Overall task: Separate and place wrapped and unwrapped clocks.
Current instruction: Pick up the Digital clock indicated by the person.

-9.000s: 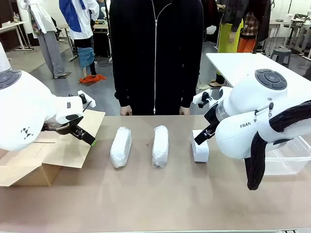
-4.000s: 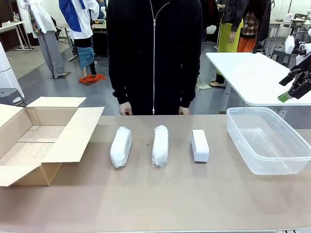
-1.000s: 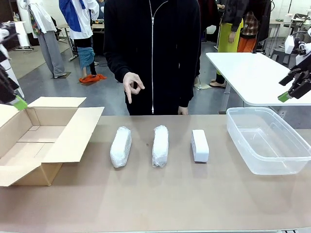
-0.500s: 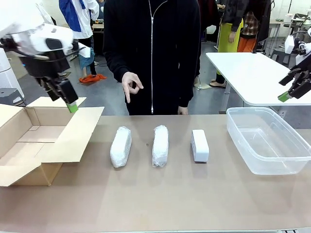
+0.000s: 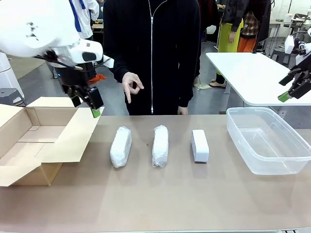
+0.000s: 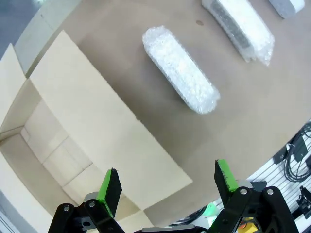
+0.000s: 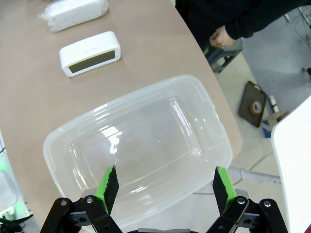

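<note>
Two wrapped clocks in white bubble wrap lie side by side mid-table, the left one (image 5: 120,146) (image 6: 181,70) and the right one (image 5: 160,145) (image 6: 238,26) (image 7: 73,12). To their right lies the unwrapped clock (image 5: 199,145) (image 7: 90,53), white with a dark face. My left gripper (image 5: 86,106) (image 6: 167,182) hangs open and empty above the cardboard box's right flap, left of the wrapped clocks. High at the far right, my right gripper (image 5: 287,87) (image 7: 164,188) is open and empty above the clear bin.
An open cardboard box (image 5: 29,141) (image 6: 97,131) stands at the table's left. A clear plastic bin (image 5: 267,141) (image 7: 141,145) stands at the right. A person in black stands at the far side with one hand (image 5: 130,86) raised in a gesture, the other hand (image 7: 221,36) at the table edge.
My left arm has swung in from the far left, from over the box to above its right flap. The right arm has moved up and away to the far right, the person has raised one hand, and the clocks have stayed put.
</note>
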Action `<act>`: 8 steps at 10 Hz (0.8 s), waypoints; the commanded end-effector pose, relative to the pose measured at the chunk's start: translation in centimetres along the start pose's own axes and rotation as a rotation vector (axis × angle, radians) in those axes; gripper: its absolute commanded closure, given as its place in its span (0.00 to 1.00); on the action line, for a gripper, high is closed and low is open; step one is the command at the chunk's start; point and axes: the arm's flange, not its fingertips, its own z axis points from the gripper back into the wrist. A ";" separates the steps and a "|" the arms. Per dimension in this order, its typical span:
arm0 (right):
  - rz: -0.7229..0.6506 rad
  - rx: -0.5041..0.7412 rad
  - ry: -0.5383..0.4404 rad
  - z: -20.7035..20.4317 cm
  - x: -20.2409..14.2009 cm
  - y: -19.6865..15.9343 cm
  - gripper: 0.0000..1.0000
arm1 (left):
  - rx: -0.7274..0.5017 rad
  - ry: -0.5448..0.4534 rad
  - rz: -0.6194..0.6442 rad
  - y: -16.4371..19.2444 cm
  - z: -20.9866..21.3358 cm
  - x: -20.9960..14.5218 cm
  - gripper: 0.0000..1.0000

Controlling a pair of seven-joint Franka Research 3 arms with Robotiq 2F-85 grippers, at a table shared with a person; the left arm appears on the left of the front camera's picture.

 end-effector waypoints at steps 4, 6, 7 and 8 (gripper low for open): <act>0.000 0.005 -0.009 -0.1 -0.2 -0.1 0.00 | 0.014 -0.019 0.161 -1.0 -5.8 3.2 0.00; 0.000 0.005 -0.009 -0.1 -0.2 -0.1 0.00 | 0.005 -0.027 0.219 -1.3 -7.5 3.7 0.00; 0.000 0.005 -0.009 -0.1 -0.2 -0.1 0.00 | 0.010 -0.009 0.227 -1.7 -8.6 3.9 0.00; 0.000 0.005 -0.009 -0.1 -0.2 -0.1 0.00 | 0.027 0.006 0.240 -2.2 -9.7 4.1 0.00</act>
